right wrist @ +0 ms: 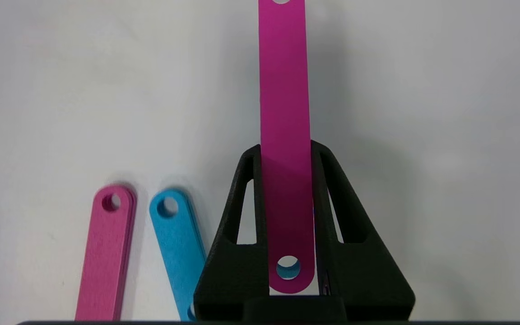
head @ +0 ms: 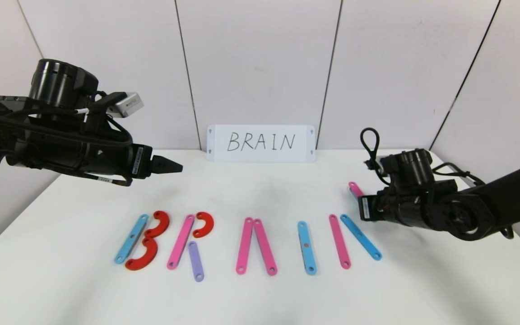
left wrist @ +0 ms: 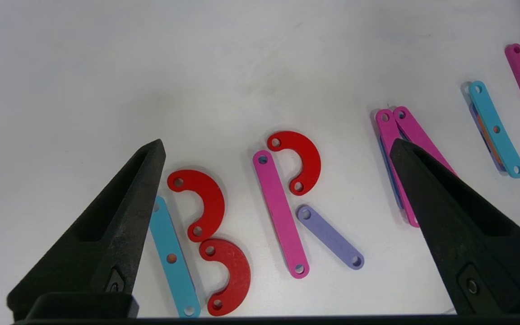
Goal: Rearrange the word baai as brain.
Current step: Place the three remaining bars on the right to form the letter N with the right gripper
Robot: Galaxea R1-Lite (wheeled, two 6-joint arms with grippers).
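Flat plastic letters lie in a row on the white table (head: pixel 260 298). A blue strip (head: pixel 131 239) with two red curves (head: pixel 150 241) forms B. A pink strip (head: pixel 180 242), a red curve (head: pixel 204 224) and a purple strip (head: pixel 195 261) form R. Two pink strips (head: pixel 255 246) form an A without a bar. A blue strip (head: pixel 307 248) is I. A pink strip (head: pixel 339 241) and a blue strip (head: pixel 361 237) lie at the right. My right gripper (right wrist: pixel 287 151) is shut on a pink strip (right wrist: pixel 285 113) above them; it shows in the head view (head: pixel 355 188). My left gripper (left wrist: pixel 278 149) is open, raised above B and R.
A white card (head: pixel 261 143) reading BRAIN stands at the back of the table against the wall panels. The right arm (head: pixel 467 207) reaches in from the right edge, the left arm (head: pixel 61 149) from the left.
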